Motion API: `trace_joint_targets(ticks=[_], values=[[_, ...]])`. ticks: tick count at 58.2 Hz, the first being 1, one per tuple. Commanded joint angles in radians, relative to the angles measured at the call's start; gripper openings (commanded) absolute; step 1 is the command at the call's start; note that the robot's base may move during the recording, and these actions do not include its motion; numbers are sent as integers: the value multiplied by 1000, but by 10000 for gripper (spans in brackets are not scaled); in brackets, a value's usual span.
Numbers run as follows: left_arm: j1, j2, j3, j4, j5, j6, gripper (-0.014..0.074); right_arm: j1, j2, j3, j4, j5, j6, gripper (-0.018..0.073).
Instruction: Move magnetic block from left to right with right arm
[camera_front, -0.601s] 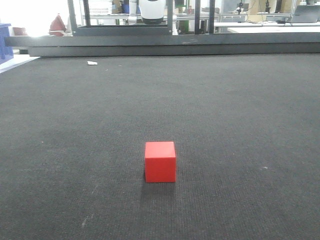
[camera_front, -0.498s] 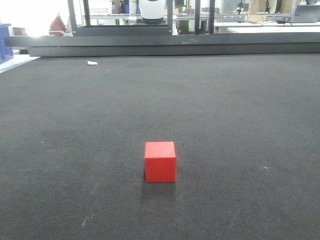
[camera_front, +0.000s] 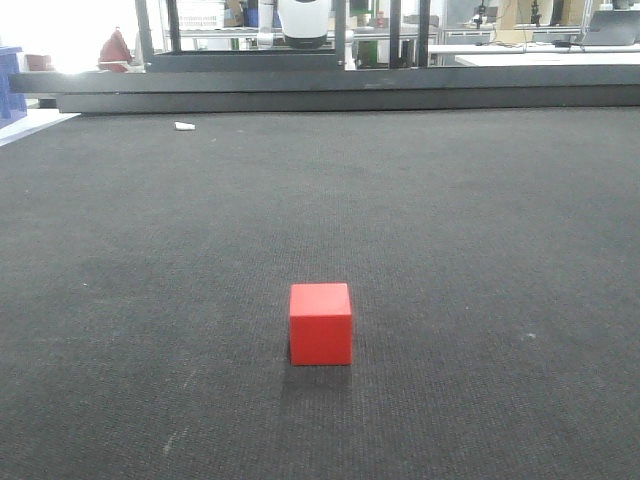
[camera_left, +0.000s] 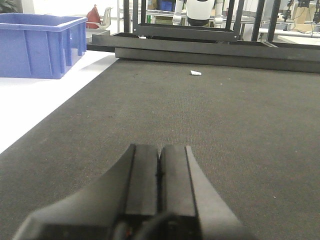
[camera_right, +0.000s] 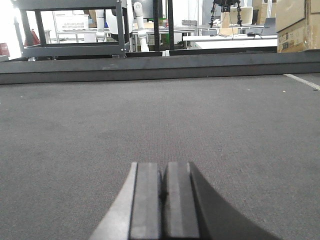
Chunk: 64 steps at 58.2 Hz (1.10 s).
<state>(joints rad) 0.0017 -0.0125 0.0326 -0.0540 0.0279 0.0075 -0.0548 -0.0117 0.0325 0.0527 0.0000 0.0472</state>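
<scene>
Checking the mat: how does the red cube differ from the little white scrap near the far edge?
The plain red matte cube is boxy and sharp-edged; the small white scrap is far smaller and irregular. The cube sits near the camera; the scrap lies far back, leftward. Both rest on the dark grey mat.

The magnetic block (camera_front: 321, 324) sits on the mat (camera_front: 480, 230), centre-front.

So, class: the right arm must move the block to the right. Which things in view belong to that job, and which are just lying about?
Job:
red block
right gripper, shut

Lying about:
blue bin
white scrap
left gripper, shut, idle
</scene>
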Motion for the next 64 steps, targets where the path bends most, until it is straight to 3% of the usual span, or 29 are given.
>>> trace_joint_targets(ticks=[1, 32, 51, 64], values=[[-4, -11, 8, -3, -84, -7, -126, -1, -20, -2, -11, -84, -6, 56], [-4, -11, 8, -3, -84, -7, -126, 0, -19, -15, 25, -120, 3, 56], [-4, -11, 8, -3, -84, -7, -126, 48, 92, -227, 25, 185, 3, 56], [-4, -11, 8, -3, -84, -7, -126, 115, 254, -323, 24, 275, 14, 56]])
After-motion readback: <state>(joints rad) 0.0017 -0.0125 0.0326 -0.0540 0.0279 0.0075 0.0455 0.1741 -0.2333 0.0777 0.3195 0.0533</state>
